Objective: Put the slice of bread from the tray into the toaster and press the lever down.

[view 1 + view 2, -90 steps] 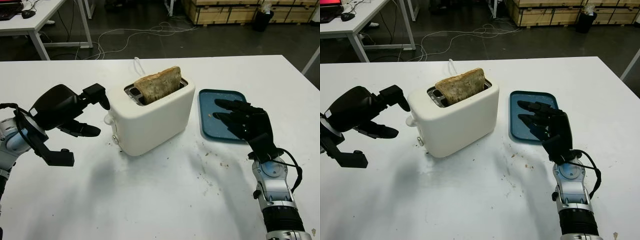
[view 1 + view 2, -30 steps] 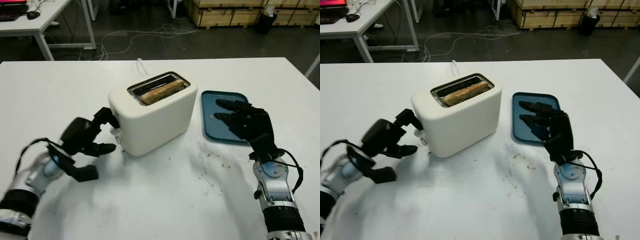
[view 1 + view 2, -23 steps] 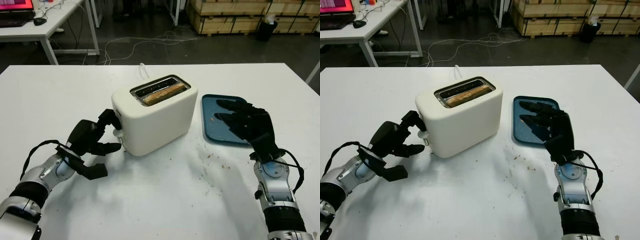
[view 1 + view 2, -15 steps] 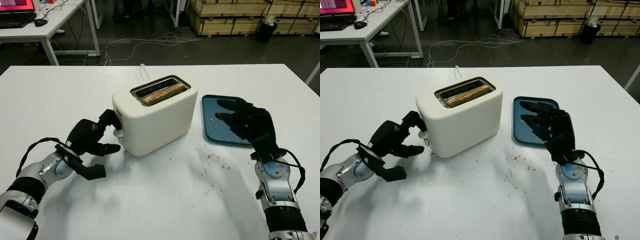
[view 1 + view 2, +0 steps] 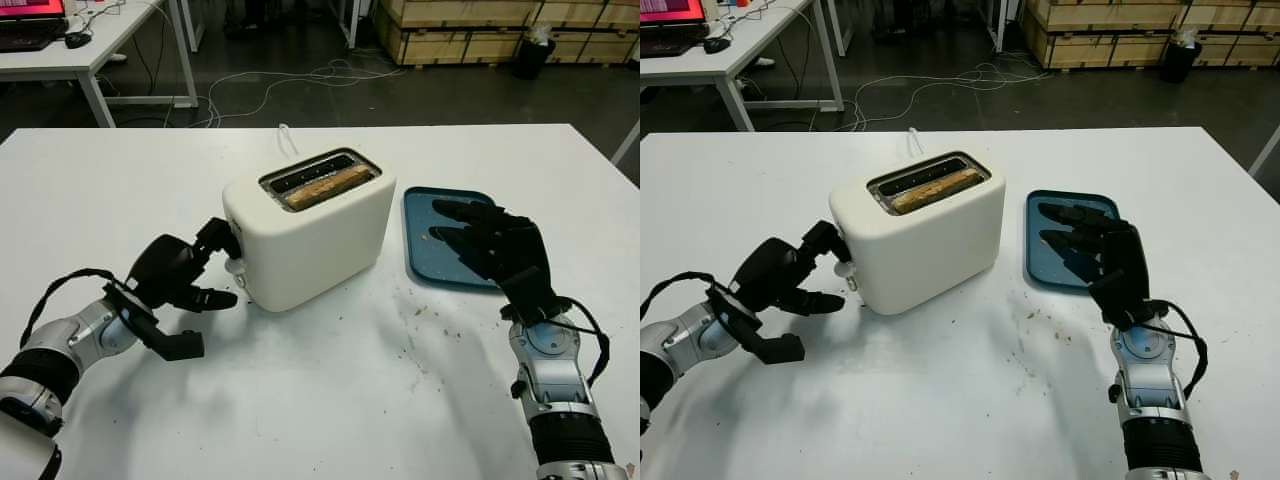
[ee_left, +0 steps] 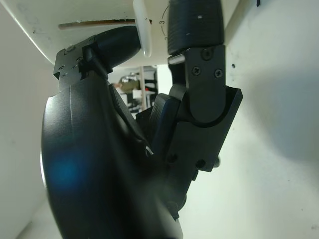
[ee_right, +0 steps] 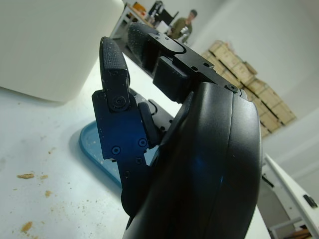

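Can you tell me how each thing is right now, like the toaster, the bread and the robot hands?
Toaster: upright, lever down.
Bread: sunk low in the slot.
Tray: no bread on it.
Left robot hand: at the toaster's lever end, holding nothing.
Right robot hand: open, over the tray.

We see our left hand (image 6: pixel 144 84) against the toaster's (image 6: pixel 75 12) cream end wall, 2 black fingers (image 6: pixel 194 30) flanking its white lever (image 6: pixel 142 27), beside a dial marked 3 (image 6: pixel 162 22).
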